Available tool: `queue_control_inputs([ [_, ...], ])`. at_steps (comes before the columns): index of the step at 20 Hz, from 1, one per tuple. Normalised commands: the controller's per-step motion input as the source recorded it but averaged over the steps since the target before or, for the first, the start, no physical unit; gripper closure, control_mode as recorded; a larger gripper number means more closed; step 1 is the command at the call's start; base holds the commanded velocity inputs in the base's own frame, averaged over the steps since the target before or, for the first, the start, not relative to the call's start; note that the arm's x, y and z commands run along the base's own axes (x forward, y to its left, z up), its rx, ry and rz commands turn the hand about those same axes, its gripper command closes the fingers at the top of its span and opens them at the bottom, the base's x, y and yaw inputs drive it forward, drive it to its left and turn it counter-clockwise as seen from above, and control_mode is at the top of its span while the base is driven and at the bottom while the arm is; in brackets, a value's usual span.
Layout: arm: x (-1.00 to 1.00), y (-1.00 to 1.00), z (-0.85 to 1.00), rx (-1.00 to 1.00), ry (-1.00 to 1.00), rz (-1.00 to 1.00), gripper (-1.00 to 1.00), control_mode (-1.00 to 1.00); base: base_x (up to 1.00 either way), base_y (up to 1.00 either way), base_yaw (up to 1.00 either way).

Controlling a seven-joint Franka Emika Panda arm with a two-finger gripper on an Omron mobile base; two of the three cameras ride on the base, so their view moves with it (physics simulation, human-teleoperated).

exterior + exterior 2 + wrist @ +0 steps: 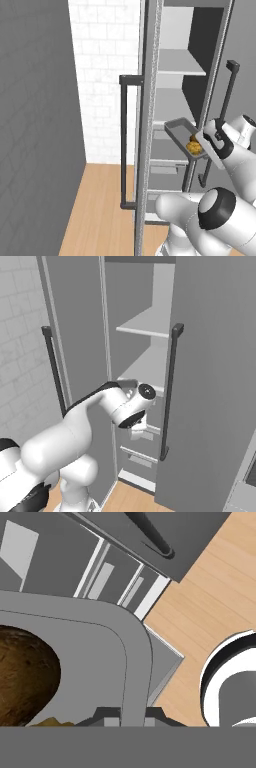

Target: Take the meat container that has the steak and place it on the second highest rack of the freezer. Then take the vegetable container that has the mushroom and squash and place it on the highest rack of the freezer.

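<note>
Tray rim (134, 662) sits right at the lens in the hand view, running down between the two fingertips (106, 714), one on each side of the wall. Gripper (132, 716) is clamped on that rim, holding the tray (181, 131). Brown mushroom (22, 679) lies inside the tray, left of the fingers, with a sliver of yellow squash (52, 722) at the bottom edge. In the left base view the tray hangs in the air, tilted, yellow-orange lumps (194, 145) at its near end by the gripper (204, 147). It's at the open front of the freezer (172, 100), below the two white shelves (180, 62), above the grey drawers (165, 167). Door bar handle (124, 142) further left. Wood floor (220, 587) below.
</note>
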Motion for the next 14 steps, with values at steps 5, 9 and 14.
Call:
queue_control_inputs([
  [5,0.0,0.0,0.0,0.0,0.0,0.0,1.0,1.0,-0.02,-0.19,0.02],
  [9,0.0,0.0,0.0,0.0,0.0,0.0,1.0,1.0,-0.05,-0.45,0.03],
  [14,0.0,0.0,0.0,0.0,0.0,0.0,1.0,1.0,-0.01,-0.08,0.0],
])
